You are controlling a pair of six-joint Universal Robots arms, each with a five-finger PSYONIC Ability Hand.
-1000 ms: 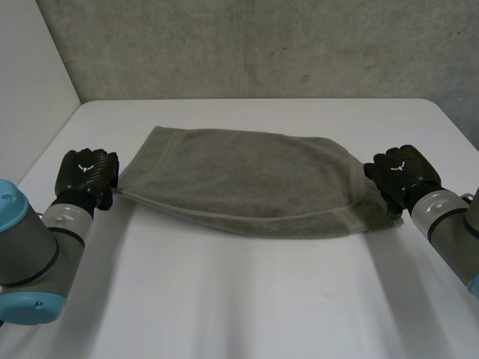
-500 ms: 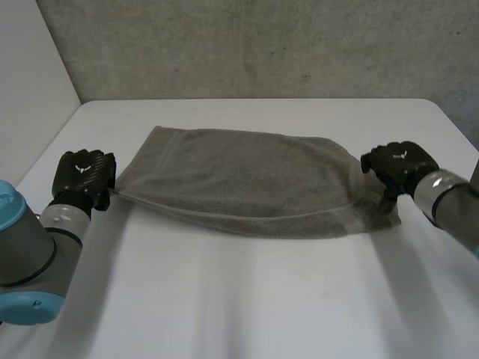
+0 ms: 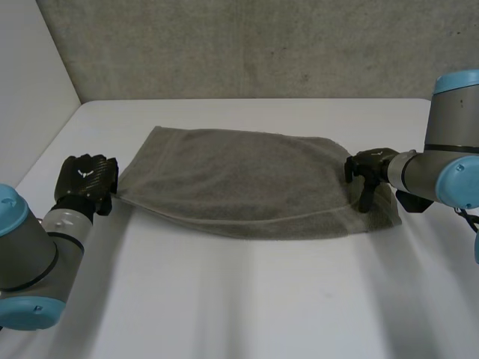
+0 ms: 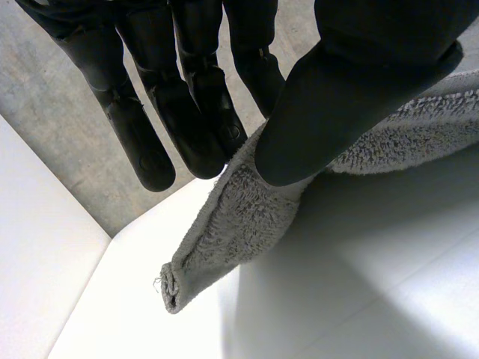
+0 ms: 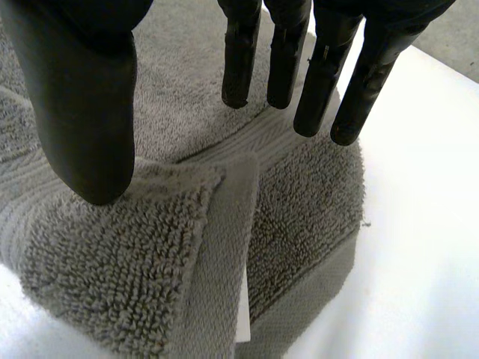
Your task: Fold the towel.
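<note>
White table [image 3: 247,299] stood before a grey concrete wall [image 3: 247,45], and the grey terry towel [image 3: 239,179] lay across the table's middle, spread wide from side to side, with what looked like 2 layers at its near edge. At the towel's left end the left hand [image 3: 87,179] held 1 corner. In the left wrist view its thumb [image 4: 337,97] pressed the cloth against the fingers [image 4: 194,127], and the corner was raised a little above the table. At the right end the right hand [image 3: 367,168] was over the towel, with its fingers straight and pointing down and its thumb well apart from them. It gripped nothing, and I could not tell if the tips touched the cloth. I judged the towel soft, light and limp, with a rough pile that would not slip easily. It would sag between 2 holds, so the corners or the woven hem seemed the best places to pinch it.
</note>
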